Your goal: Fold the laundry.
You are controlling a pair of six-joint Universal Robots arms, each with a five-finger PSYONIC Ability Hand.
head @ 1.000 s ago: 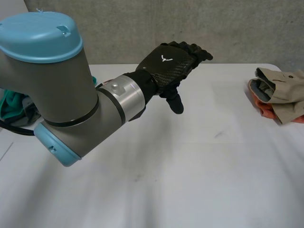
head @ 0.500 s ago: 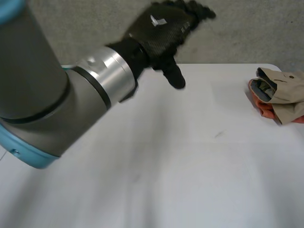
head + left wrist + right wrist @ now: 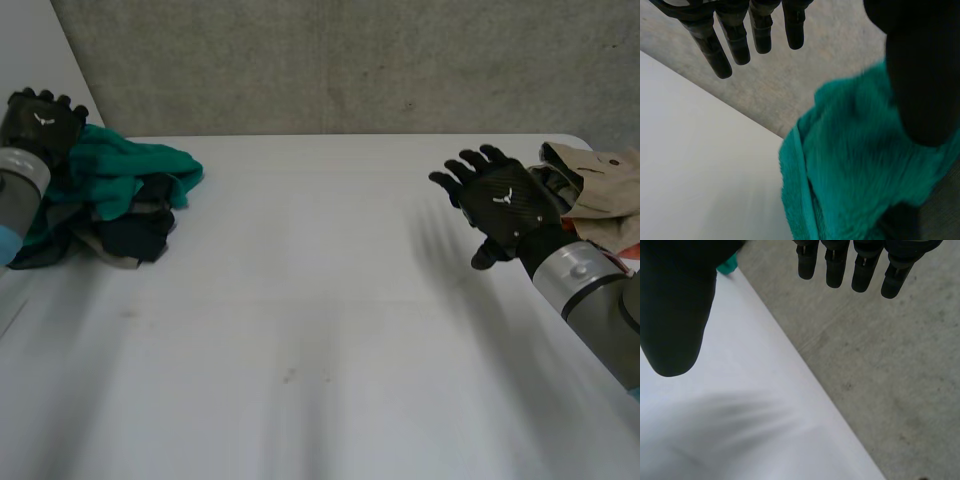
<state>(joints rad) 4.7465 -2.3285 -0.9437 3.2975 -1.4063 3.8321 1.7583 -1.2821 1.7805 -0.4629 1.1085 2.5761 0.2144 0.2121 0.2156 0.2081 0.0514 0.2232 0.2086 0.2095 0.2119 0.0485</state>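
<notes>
A heap of unfolded laundry (image 3: pixel 120 205), with a teal towel (image 3: pixel 125 165) on top and dark pieces under it, lies at the table's far left. My left hand (image 3: pixel 35 125) hovers over the heap's outer side, open, fingers straight. In the left wrist view the teal towel (image 3: pixel 855 165) lies under its thumb (image 3: pixel 922 75), untouched. My right hand (image 3: pixel 505 205) is raised above the table at the right, open with fingers spread, holding nothing. Its straight fingers (image 3: pixel 860 265) point past the table's far edge.
A folded stack (image 3: pixel 590 200) of beige cloth over orange cloth sits at the table's far right, just behind my right hand. The white table (image 3: pixel 320 330) spreads between the two piles. A grey concrete wall (image 3: pixel 350 60) stands beyond the far edge.
My left arm has swung out of the middle of the view to the far left, uncovering the laundry heap. My right hand has come into view at the right.
</notes>
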